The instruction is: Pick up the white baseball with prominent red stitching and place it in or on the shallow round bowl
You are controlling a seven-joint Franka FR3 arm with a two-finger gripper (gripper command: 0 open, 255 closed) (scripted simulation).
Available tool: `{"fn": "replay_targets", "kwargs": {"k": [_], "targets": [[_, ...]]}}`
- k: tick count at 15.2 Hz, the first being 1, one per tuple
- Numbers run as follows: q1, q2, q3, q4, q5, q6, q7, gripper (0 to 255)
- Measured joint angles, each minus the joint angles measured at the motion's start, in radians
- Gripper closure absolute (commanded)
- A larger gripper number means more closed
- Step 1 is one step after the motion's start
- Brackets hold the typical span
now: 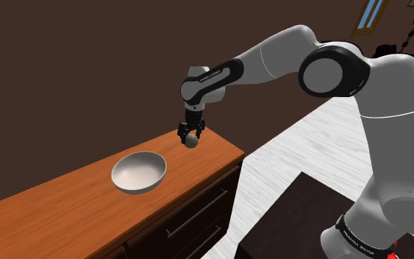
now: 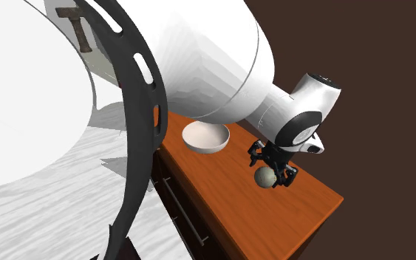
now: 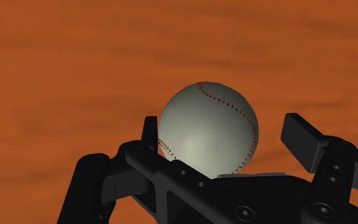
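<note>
The white baseball [image 3: 209,127] with red stitching sits between my gripper's [image 3: 222,127] two black fingers. One finger [image 3: 149,130] is at the ball's side. The other finger [image 3: 301,137] stands a little apart from it, so the gripper is open and does not clasp the ball. In the shoulder view the gripper [image 1: 191,135] points down over the ball [image 1: 192,140] near the right end of the wooden top. The shallow round bowl [image 1: 139,173], pale and empty, lies to the ball's left there. The second exterior view shows the ball [image 2: 264,177], the gripper [image 2: 271,176] and the bowl [image 2: 206,137].
The orange-brown top [image 1: 58,210] belongs to a dark sideboard with drawers [image 1: 198,213] and bar handles. Its right-hand edge [image 1: 234,152] runs close to the ball. A dark brown wall [image 1: 87,66] stands behind. White floor [image 1: 301,158] lies between the sideboard and my stand [image 1: 286,228].
</note>
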Motion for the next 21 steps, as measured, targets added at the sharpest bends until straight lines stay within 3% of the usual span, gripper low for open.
{"fn": "replay_targets", "kwargs": {"k": [5,6,21], "targets": [[0.000,0.001,0.000,-0.001,0.000,0.002,-0.001,0],[0.000,0.001,0.000,-0.001,0.000,0.002,-0.001,255],[-0.001,-0.027,-0.002,0.012,-0.004,-0.038,0.007,255]]}}
